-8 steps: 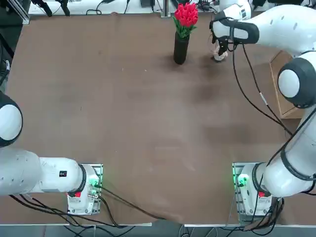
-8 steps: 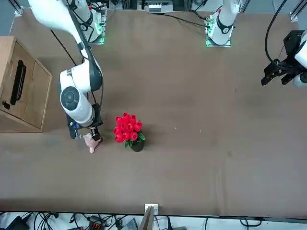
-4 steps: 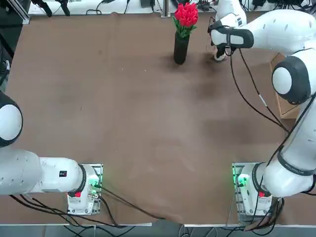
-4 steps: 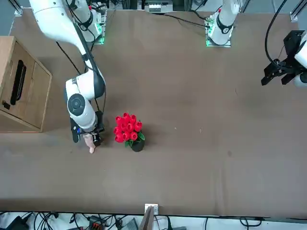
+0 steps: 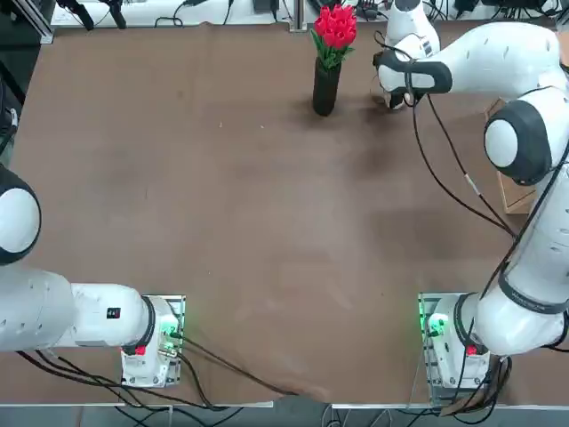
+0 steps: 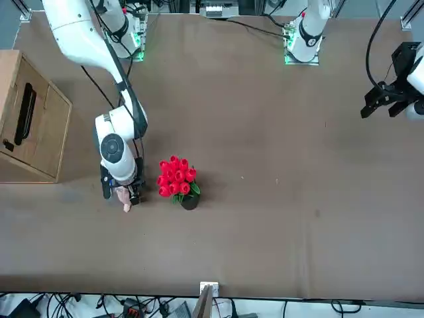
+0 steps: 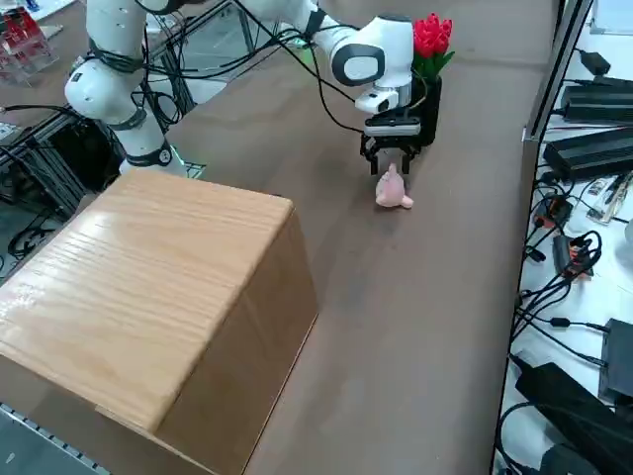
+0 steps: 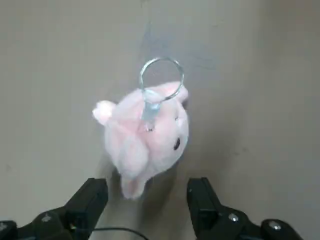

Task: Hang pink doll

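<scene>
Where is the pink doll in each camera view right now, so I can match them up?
Top view: the pink doll barely shows, under the right gripper, right of the black vase.
Front view: lower left, left of the vase.
Right side view: upper middle, on the table below the open gripper.
Right wrist view: centre, beyond the fingers.
Shared landmark: the red tulips.

The right arm (image 5: 498,53) is built of smooth, glossy white rounded shells with grey circular caps at its joints and a black band near the wrist. A thin black cable (image 5: 453,169) loops loosely along it. The right gripper (image 7: 394,154) is black, with two black fingers (image 8: 87,202) that are angular, matte and fitted with small silver screws. Its base (image 5: 449,342) sits on a metal plate lit by a green light and carries a red mark, with black cables bundled behind.
</scene>
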